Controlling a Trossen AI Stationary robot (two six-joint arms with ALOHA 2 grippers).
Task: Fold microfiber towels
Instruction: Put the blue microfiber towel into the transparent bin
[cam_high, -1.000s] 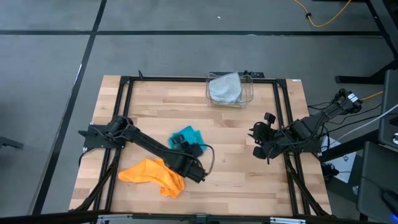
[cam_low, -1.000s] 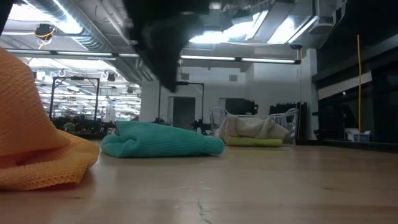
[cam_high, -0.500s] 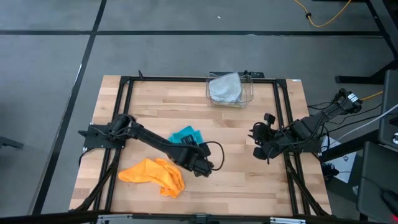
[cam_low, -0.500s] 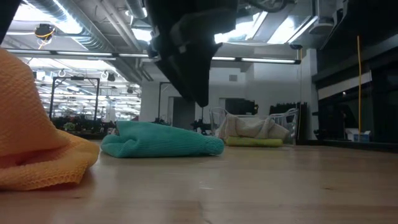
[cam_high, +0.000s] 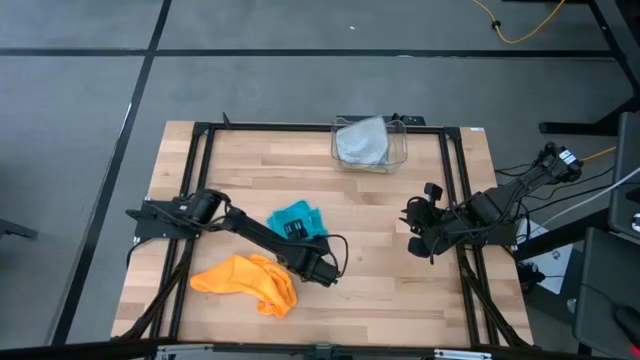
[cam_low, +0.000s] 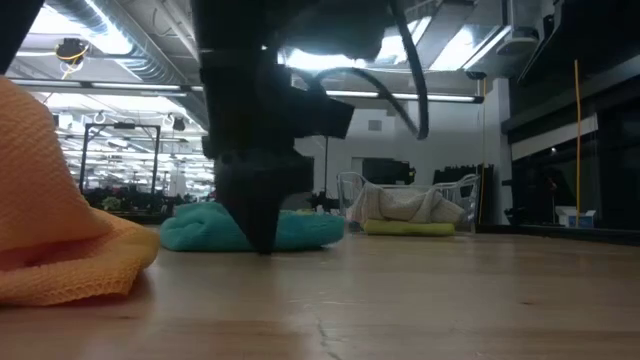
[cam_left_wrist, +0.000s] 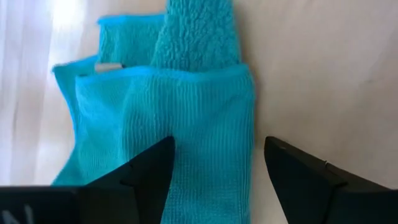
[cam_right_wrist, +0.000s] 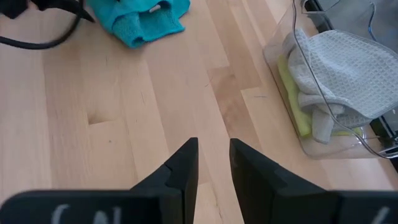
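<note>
Teal towel (cam_high: 297, 220) under the spread left tool (cam_left_wrist: 214, 168); one orange towel (cam_high: 246, 280), two binned; right tool (cam_right_wrist: 213, 163) nearly together, empty.

Just ahead of the left gripper (cam_left_wrist: 214, 168), the teal towel (cam_left_wrist: 186, 130) is ribbed knit cloth with a fluffier fleecy fold. Beside it, the orange towel (cam_low: 60, 240) shows coarse waffle-like weave. The table (cam_right_wrist: 155, 118) is matt, pale, smooth planked wood. The bin (cam_right_wrist: 292, 134) is clear glossy plastic.

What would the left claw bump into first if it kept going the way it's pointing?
Most likely the teal towel: the open left gripper points at it, with the cloth lying between and just beyond its fingers. How close it is remains hard to judge.
</note>
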